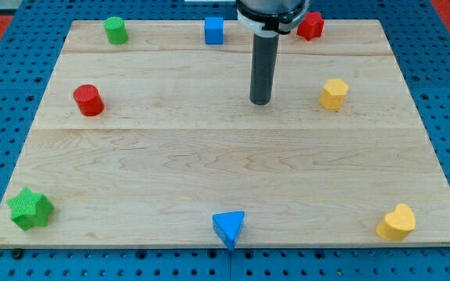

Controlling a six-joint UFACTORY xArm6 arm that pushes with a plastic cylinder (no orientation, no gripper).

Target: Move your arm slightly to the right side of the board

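my tip [260, 102] rests on the bare wooden worktop [209, 172] a little right of centre, in the upper half, touching no block. there is no claw on this rod, so nothing is held. judging by this, the slight shift rightward looks barely begun. the yellow pentagon block [334, 94] stands near on the view's right, directly in that path; the red star block [311, 26] and blue cube [214, 30] sit further up.

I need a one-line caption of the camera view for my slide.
My tip rests on the board between the blue cube and yellow block, touching neither.
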